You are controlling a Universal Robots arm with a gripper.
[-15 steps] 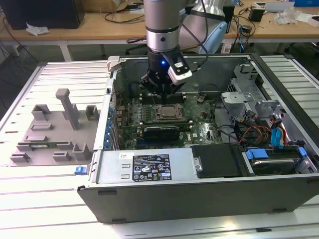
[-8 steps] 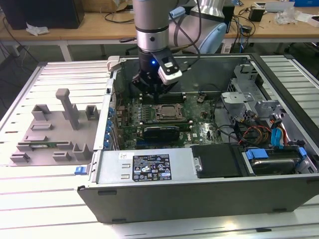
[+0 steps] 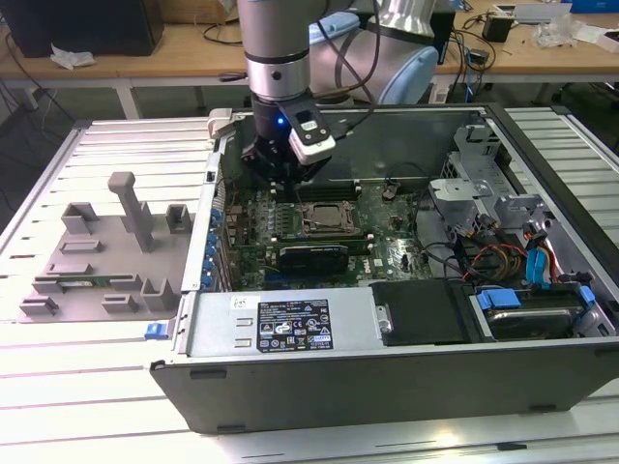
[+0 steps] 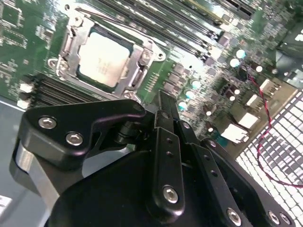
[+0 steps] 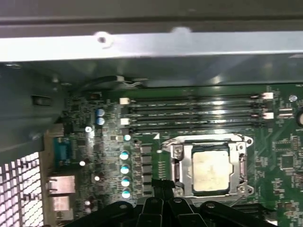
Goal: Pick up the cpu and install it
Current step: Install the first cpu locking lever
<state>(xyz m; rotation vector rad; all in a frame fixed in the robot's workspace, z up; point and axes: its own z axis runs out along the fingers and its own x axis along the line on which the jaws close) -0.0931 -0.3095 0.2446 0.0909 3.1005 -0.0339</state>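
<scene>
the cpu (image 4: 103,57) lies flat in the socket frame (image 4: 142,56) on the motherboard (image 5: 293,156), its pale metal top facing up. it is square, so no long axis stands out, and its edges run parallel to the frame's sides. in both wrist views the frame's metal border surrounds it on all four sides. the first wrist view also shows the cpu (image 5: 212,170) with the long memory slots (image 5: 194,113) just beyond the socket frame (image 5: 176,156), lying parallel to one of its sides. the pincer (image 4: 163,100) hangs above the board just beside the socket frame. its fingertips are closed together with nothing between them and are not touching the chip. its dark body covers the board on the near side of the frame, and in the first wrist view the pincer (image 5: 161,185) cuts off the frame's lower corner. the exterior view takes in the wider scene. there the pincer (image 3: 280,179) reaches down inside the open computer case (image 3: 387,377), the cpu (image 3: 324,220) appears as a small pale square, and a grey fixture tray (image 3: 97,251) sits well away from the socket frame on the tabletop (image 3: 97,406).
</scene>
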